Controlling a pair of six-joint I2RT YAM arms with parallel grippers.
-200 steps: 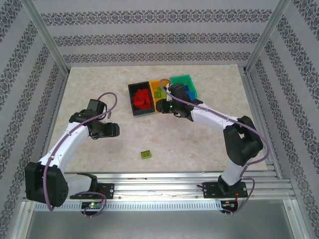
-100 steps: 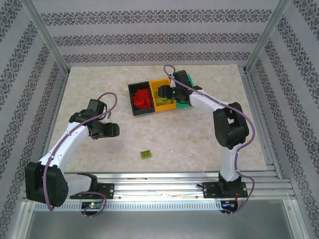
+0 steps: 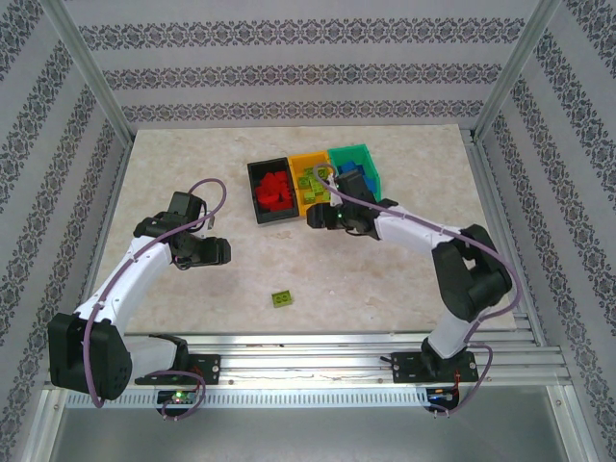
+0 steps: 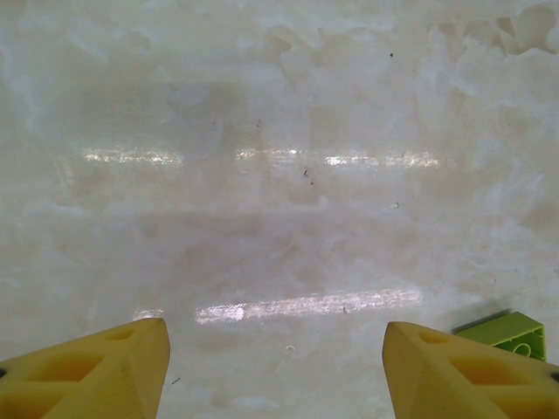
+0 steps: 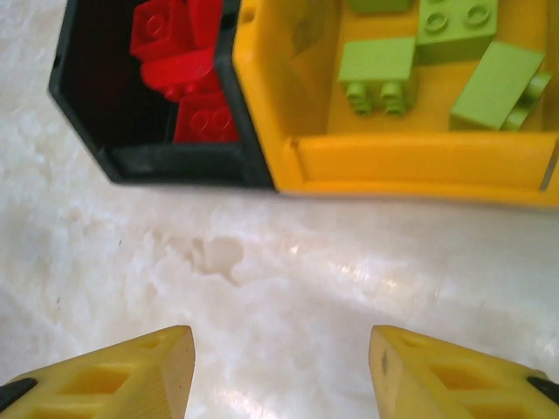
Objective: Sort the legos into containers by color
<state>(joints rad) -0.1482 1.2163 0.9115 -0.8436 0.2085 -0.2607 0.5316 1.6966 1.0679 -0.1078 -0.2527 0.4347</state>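
Jaws on both arms stand apart, empty. Those of the right arm hover before the black bin (image 5: pixel 175 163) of red legos (image 5: pixel 188 61) and the yellow bin (image 5: pixel 410 161). One lime lego (image 3: pixel 282 299) lies on the surface (image 3: pixel 385 279) near the left arm's jaws.

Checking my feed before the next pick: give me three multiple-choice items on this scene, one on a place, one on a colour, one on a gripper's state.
1. Where is the loose green brick?
A. On the table between the two arms
B. Inside a bin
C. Held by an arm

2. What colour are the bricks in the black bin?
A. Blue
B. Red
C. Green

3. How is the right gripper?
A. Shut on a brick
B. Shut, empty
C. Open, empty

Answers:
1. A, it lies alone on the bare table.
2. B, red bricks lie in it.
3. C, its jaws stand apart with nothing between them.
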